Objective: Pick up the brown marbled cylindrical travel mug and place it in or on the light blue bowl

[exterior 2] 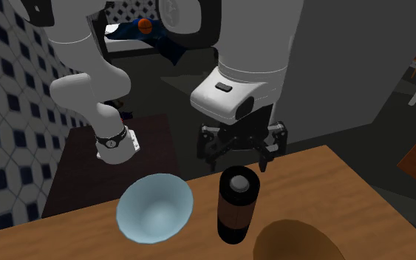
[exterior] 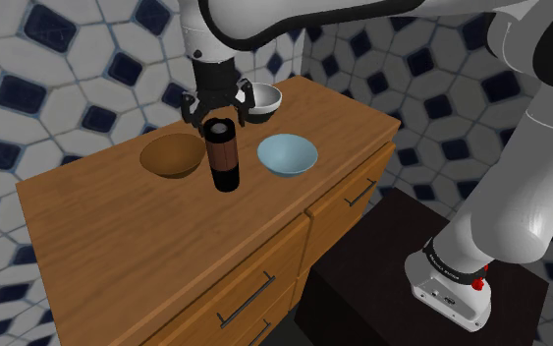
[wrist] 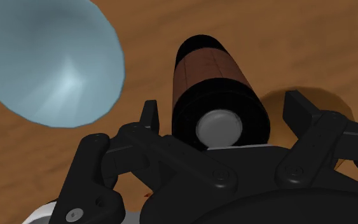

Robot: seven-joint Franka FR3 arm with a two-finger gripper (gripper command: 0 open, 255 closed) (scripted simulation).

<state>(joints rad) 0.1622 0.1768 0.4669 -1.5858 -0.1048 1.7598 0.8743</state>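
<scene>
The travel mug point(exterior: 223, 157) stands upright on the wooden cabinet top point(exterior: 117, 226): a brown body with a black base and a black lid. It rises between a brown bowl and the light blue bowl point(exterior: 287, 154), which sits close by on the shoulder view's right. My gripper point(exterior: 220, 112) hangs open just above the mug's lid, touching nothing. In the wrist view the gripper point(wrist: 225, 118) has its fingers apart on either side of the mug point(wrist: 203, 70), and the blue bowl point(wrist: 50, 63) lies beside it. From the second exterior view the gripper point(exterior 2: 237, 155) hovers over the mug point(exterior 2: 237, 207), next to the blue bowl point(exterior 2: 154, 210).
A brown bowl point(exterior: 173, 155) sits on the mug's other side, also seen as brown bowl point(exterior 2: 295, 244). A white bowl with a dark underside point(exterior: 264, 98) stands behind the gripper near the tiled wall. The cabinet's drawer front point(exterior: 245, 295) and the dark stand point(exterior: 402, 265) are below.
</scene>
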